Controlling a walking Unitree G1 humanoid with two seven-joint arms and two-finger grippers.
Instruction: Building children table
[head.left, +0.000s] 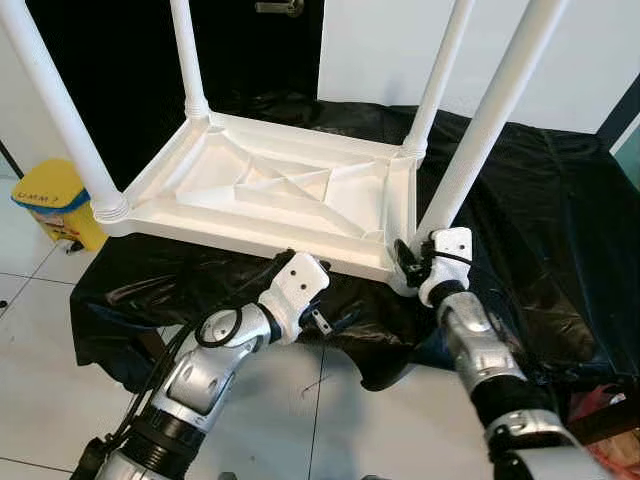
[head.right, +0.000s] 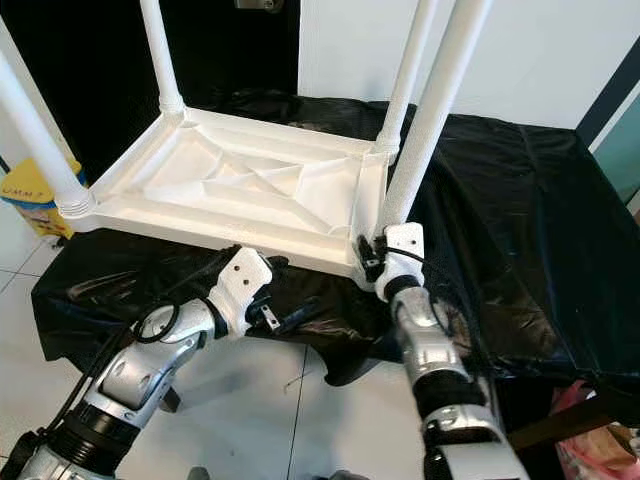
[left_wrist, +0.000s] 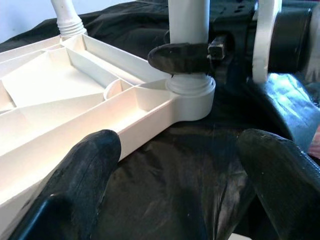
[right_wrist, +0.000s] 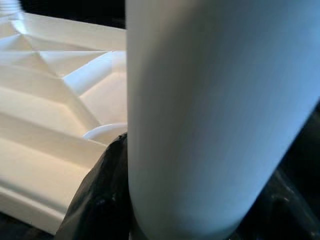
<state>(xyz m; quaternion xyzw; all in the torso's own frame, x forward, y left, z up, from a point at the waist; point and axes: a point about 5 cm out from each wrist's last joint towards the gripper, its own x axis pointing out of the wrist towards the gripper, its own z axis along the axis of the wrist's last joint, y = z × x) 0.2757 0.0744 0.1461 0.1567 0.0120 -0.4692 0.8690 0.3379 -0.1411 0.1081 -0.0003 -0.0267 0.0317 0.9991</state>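
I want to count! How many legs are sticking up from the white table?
4: near-left leg, far-left leg, far-right leg, and near-right leg, which the right gripper grips at its base.

The upturned table top (head.left: 270, 190) and its legs (head.left: 480, 130) look like smooth white plastic with a slight sheen. The black sheet (head.left: 540, 220) beneath is glossy, crinkled plastic film.

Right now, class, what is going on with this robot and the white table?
A white children's table lies upside down on a black-covered surface, all four legs standing up. The right end effector is shut on the near right leg just above its socket. The left end effector is open, hovering beside the table's near edge, holding nothing.
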